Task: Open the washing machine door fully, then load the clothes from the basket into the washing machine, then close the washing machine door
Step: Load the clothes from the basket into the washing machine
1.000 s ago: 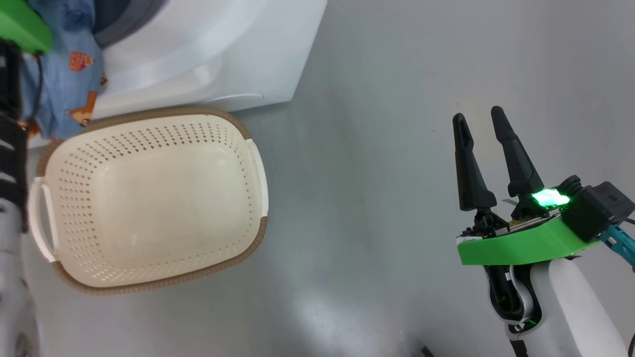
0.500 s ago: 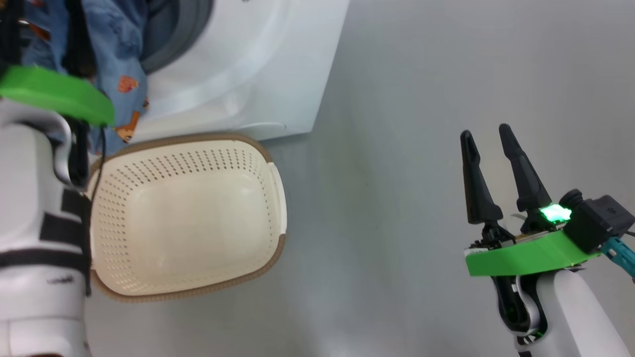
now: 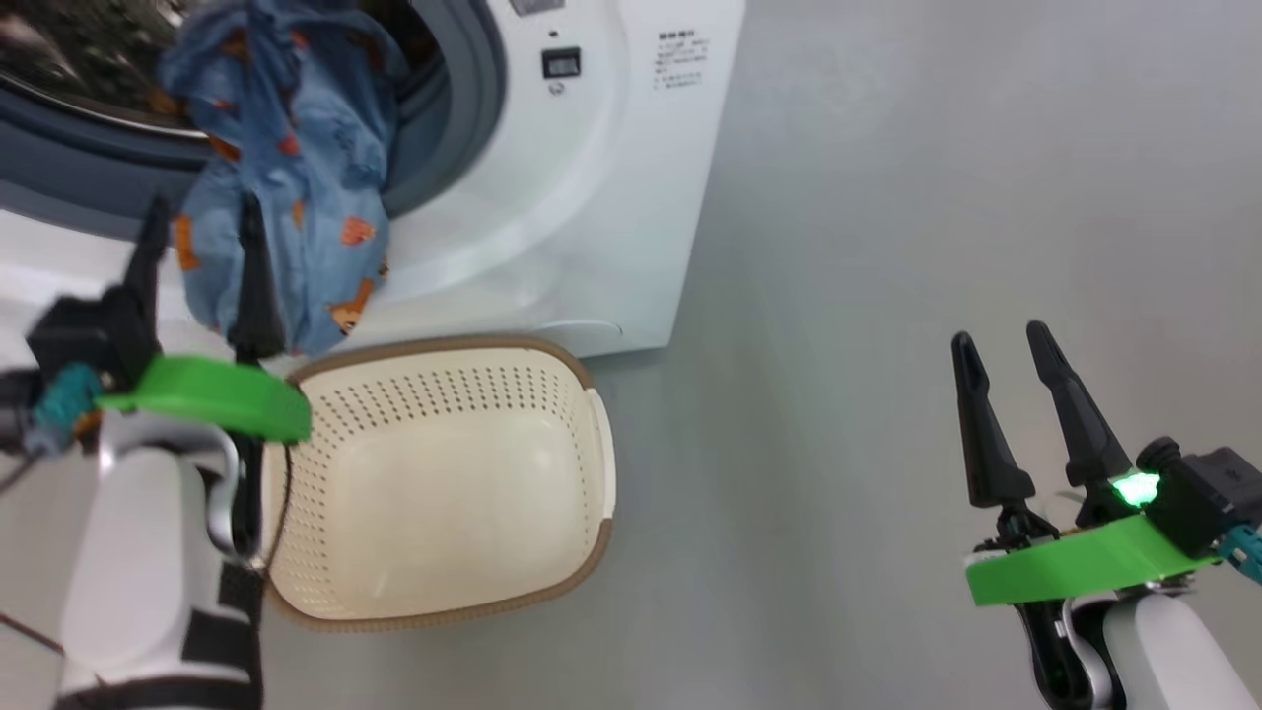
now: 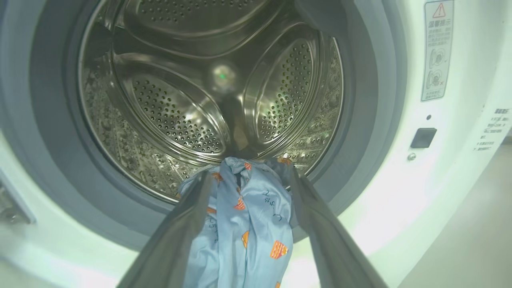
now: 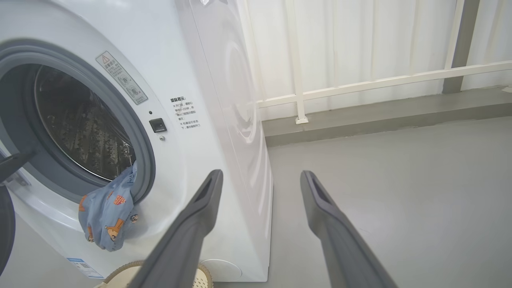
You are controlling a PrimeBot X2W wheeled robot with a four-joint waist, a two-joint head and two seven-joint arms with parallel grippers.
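Loading seemed underway: the clothes (image 3: 286, 168) hung from the washing machine (image 3: 592, 197) opening between released left jaws, likely needing a push inside.

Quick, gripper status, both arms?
Left gripper: open; the clothes hang loose between its jaws at the washing machine opening.
Right gripper: open, empty.

blue clothes (image 3: 286, 217) hang out of the washing machine (image 3: 611, 197) above the basket (image 3: 424, 414).

Warning-triangle sticker (image 4: 438, 48) and small, unreadable printed lines (image 4: 494, 128) on the washing machine (image 4: 400, 208) front.
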